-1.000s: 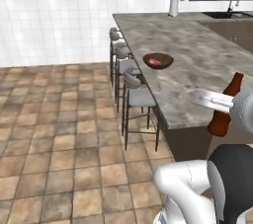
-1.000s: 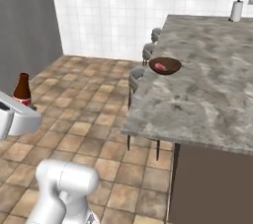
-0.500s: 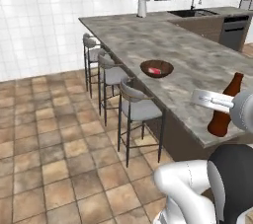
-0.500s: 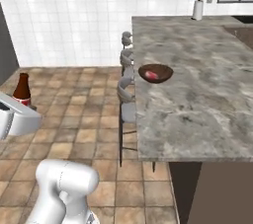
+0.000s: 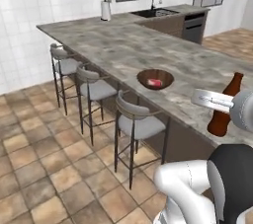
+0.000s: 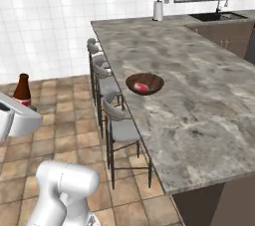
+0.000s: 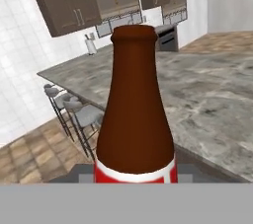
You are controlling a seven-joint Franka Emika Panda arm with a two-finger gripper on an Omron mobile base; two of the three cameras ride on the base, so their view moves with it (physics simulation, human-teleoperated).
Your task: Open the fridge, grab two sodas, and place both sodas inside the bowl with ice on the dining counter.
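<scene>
My gripper is shut on the dark-brown cola bottle with the red label and holds it upright in front of the dining counter. The bottle and gripper also show at the far left of the right base view. In the hand view the bottle stands close in front of the marble top. The wooden bowl sits near the counter's stool side, with a red soda can in it. The ice cannot be made out. The fridge is out of view.
Three grey stools line the counter's side over the tiled floor. A paper towel roll and a sink are at the far end. Brown wall cabinets hang above.
The whole scene has shifted in both base views: the base has moved, and the counter and bowl now lie nearer and more ahead. The bottle stays in the gripper.
</scene>
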